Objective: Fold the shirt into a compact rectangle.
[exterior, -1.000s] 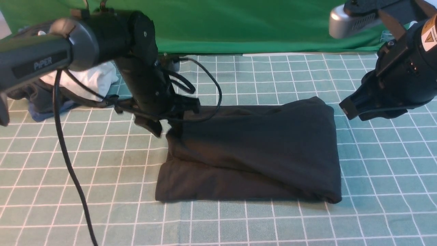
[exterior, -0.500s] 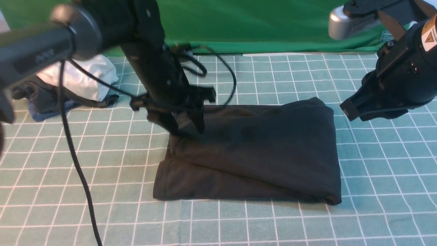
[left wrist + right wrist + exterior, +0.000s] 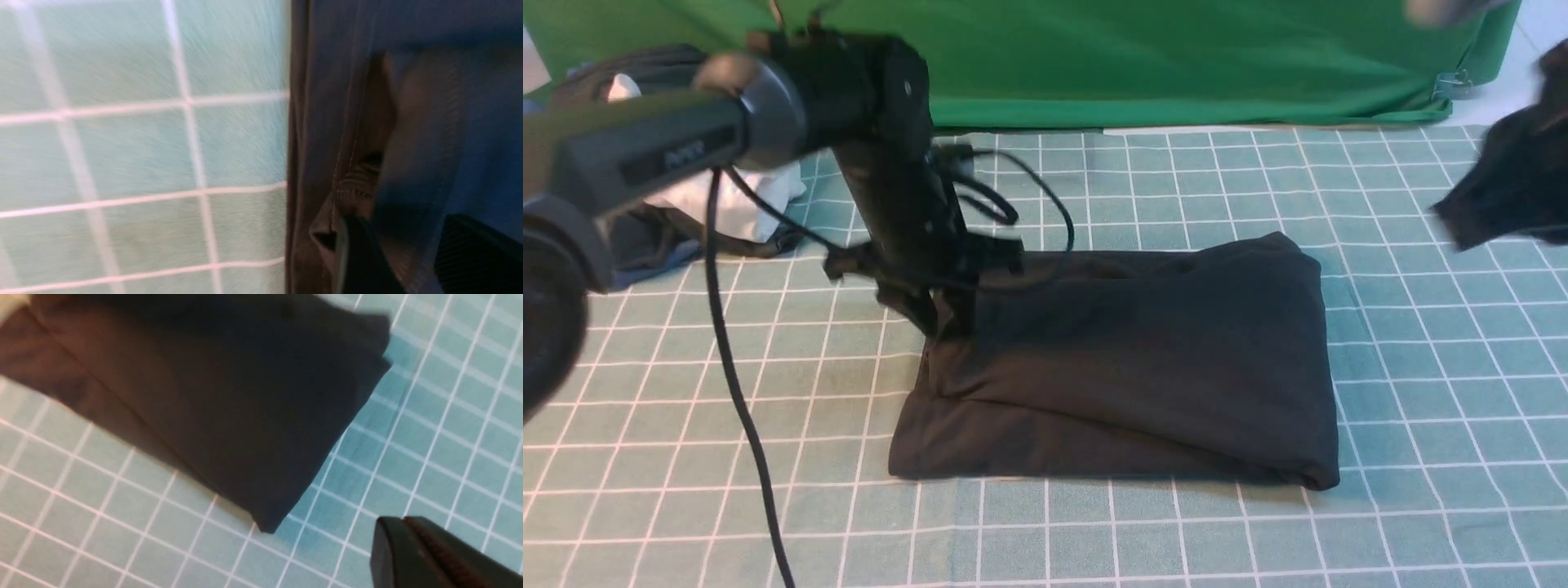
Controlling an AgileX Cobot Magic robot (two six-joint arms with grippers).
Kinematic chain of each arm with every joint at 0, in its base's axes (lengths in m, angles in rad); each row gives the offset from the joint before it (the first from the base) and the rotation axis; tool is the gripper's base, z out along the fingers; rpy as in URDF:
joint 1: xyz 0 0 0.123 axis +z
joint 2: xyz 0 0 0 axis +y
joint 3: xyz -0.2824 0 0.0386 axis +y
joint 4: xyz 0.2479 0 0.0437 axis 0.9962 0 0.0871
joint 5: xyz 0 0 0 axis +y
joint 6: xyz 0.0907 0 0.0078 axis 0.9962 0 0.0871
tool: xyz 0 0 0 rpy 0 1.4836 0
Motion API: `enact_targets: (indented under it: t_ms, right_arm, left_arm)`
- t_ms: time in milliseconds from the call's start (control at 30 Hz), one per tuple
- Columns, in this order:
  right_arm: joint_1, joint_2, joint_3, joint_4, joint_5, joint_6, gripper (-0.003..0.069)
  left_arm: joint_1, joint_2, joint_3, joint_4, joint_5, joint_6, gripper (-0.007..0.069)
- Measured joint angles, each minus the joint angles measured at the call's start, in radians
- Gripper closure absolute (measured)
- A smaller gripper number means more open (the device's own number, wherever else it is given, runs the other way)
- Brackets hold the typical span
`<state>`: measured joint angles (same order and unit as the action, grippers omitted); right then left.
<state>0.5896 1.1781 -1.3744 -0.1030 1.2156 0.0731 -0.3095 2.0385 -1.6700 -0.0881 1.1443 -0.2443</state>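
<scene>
Front view: we see the shirt (image 3: 1127, 367) already folded to a rough rectangle | left gripper (image 3: 943, 314) at its far corner, fingers (image 3: 359, 253) part-open astride a hem, grip unclear through blur | right gripper (image 3: 412, 539) closed, empty, well clear | left: tidy edges.

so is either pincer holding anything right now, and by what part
The left pincer is at the far left corner of the folded shirt, with cloth between its fingers, though a firm grip cannot be told. The right pincer is shut on nothing, clear of the shirt.
</scene>
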Motion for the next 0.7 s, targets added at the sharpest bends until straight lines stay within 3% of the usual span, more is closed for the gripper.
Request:
enact_targets:
  t_ms: [300,533,700]
  right_arm:
    - [0.0,-0.35,0.001,-0.003,0.0,0.004,0.0642]
    - [0.0,-0.668,0.125,-0.004,-0.023,-0.039,0.0635]
    - [0.0,-0.906,0.424,0.058,-0.236,-0.102,0.0635]
  left_arm:
    - [0.0,-0.111,-0.102,0.046,0.067,-0.009,0.0206]
    - [0.001,-0.14,-0.102,0.05,0.073,-0.009,0.019]
    - [0.001,-0.143,-0.102,0.05,0.074,-0.009,0.019]
